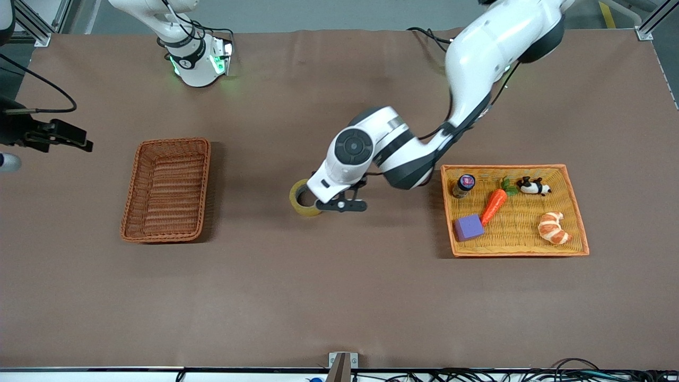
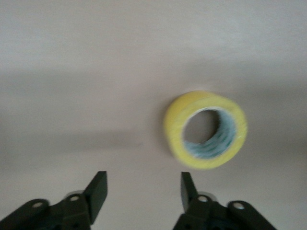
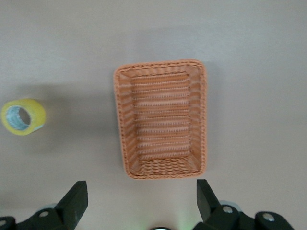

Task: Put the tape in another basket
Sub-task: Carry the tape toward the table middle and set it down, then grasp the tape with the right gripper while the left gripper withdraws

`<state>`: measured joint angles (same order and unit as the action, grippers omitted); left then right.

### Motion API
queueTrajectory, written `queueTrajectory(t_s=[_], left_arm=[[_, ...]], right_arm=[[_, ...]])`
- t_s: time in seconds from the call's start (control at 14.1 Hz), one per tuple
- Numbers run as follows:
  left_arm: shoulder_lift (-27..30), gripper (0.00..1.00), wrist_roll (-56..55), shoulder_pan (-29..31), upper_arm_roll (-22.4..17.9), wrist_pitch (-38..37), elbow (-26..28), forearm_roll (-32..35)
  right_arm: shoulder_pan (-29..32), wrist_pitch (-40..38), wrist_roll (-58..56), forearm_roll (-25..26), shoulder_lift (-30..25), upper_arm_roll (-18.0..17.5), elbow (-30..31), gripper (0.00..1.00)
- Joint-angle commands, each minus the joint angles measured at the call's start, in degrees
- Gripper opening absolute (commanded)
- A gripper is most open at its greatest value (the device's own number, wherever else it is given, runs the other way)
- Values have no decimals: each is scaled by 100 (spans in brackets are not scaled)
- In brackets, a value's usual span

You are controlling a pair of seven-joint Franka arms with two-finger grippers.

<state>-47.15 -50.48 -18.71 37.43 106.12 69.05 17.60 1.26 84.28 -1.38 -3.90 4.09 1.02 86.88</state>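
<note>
The tape point(image 1: 302, 198), a yellowish roll with a grey core, rests on the bare table between the two baskets, partly hidden by the left arm's hand. In the left wrist view the tape point(image 2: 206, 129) lies apart from my left gripper point(image 2: 144, 184), which is open and empty well above the table. The reddish-brown wicker basket point(image 1: 167, 189) stands empty toward the right arm's end. My right gripper point(image 3: 141, 191) is open and empty, high above the table, looking down on the basket point(image 3: 162, 118) and the tape point(image 3: 23, 116).
A flat yellow-orange woven tray point(image 1: 509, 167) toward the left arm's end holds a carrot point(image 1: 494, 206), a purple block point(image 1: 469, 227), a croissant point(image 1: 553, 227), a small jar point(image 1: 463, 185) and a panda toy point(image 1: 533, 186). The left arm's elbow hangs over the table beside the tray.
</note>
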Motion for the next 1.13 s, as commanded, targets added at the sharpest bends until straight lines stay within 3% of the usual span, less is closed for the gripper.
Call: queueTrajectory(t_s=[0.0, 0.14, 0.28, 0.49, 0.57, 0.85, 1.06], left_arm=[[1046, 100, 169, 78, -636, -591, 275, 164], [1592, 100, 711, 252, -1026, -609, 459, -36], [2251, 100, 1345, 953, -1063, -610, 836, -431], [2929, 100, 2338, 1483, -1176, -610, 1250, -731], [3148, 100, 2585, 1493, -1412, -601, 1382, -897], [4063, 100, 3841, 1449, -2598, -601, 1883, -1786], [4590, 100, 4020, 1458, -2907, -601, 2243, -1822]], right_arm=[[-214, 429, 355, -120, 109, -311, 171, 100], [-205, 886, 1118, -76, 145, -900, 469, 100], [-232, 1711, 1909, -14, 180, -1550, 1091, 100], [-232, 2705, 3060, 546, 705, -2473, 1516, 100], [-240, 2934, 3482, 757, 994, -2745, 1508, 100], [-539, 3717, 4046, 1372, 1909, -2941, 1507, 100], [-715, 4060, 4951, 2268, 2489, -3230, 1507, 100]])
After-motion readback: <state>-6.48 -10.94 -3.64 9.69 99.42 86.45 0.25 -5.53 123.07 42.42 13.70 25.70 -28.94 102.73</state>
